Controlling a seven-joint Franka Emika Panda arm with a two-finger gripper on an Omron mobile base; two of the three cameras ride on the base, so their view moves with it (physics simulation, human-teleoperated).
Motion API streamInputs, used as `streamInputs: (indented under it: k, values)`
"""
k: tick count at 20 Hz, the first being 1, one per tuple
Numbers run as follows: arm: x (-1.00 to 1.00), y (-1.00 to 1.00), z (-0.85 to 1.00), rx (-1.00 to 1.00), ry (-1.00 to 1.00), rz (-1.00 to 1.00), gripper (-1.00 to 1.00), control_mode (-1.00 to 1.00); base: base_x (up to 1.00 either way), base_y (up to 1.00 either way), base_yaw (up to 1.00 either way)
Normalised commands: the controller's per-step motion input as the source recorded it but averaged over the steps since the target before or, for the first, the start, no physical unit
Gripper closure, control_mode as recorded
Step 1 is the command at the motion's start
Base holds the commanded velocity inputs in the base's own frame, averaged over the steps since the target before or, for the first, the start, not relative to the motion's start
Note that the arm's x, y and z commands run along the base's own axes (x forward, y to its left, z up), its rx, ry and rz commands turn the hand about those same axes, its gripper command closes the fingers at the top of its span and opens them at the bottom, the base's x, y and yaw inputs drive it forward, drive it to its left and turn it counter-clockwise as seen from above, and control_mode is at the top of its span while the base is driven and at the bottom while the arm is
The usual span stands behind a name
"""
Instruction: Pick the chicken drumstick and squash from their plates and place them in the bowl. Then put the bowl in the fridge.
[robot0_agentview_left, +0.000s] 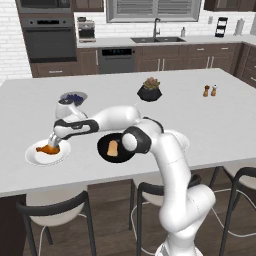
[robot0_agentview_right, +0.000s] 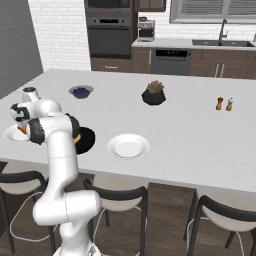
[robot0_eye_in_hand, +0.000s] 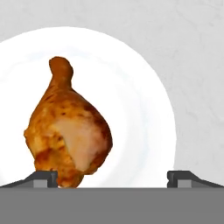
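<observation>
The orange-brown chicken drumstick (robot0_eye_in_hand: 68, 135) lies on a white plate (robot0_eye_in_hand: 144, 109), bone end pointing away from the hand. My gripper (robot0_eye_in_hand: 113, 179) hangs open just above it. Its left fingertip (robot0_eye_in_hand: 41, 178) is by the bulbous end and the right one stands over bare plate. From the left base view the gripper (robot0_agentview_left: 54, 142) is low over the drumstick (robot0_agentview_left: 48, 148) on the left plate (robot0_agentview_left: 37, 159). The pale tan squash (robot0_agentview_left: 113, 148) lies in the black bowl (robot0_agentview_left: 105, 150), beside the arm's elbow. The other plate (robot0_agentview_right: 128, 146) is bare, right of the bowl (robot0_agentview_right: 86, 140).
A small grey bowl of blue berries (robot0_agentview_left: 73, 97) sits just behind the hand. A dark plant pot (robot0_agentview_left: 149, 90) and two shakers (robot0_agentview_left: 210, 91) stand farther back on the island. Stools (robot0_agentview_left: 55, 210) line the near edge of the counter.
</observation>
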Motion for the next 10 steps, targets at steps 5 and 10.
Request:
streamInputs:
  k: [5, 10]
  values:
    - [0.0, 0.22, -0.16, -0.05, 0.01, 0.01, -1.0, -1.0, 0.0, 0.0, 0.0]
    - [-0.07, 0.22, 0.0, -0.02, 0.0, 0.02, -1.0, -1.0, 0.0, 0.0, 0.0]
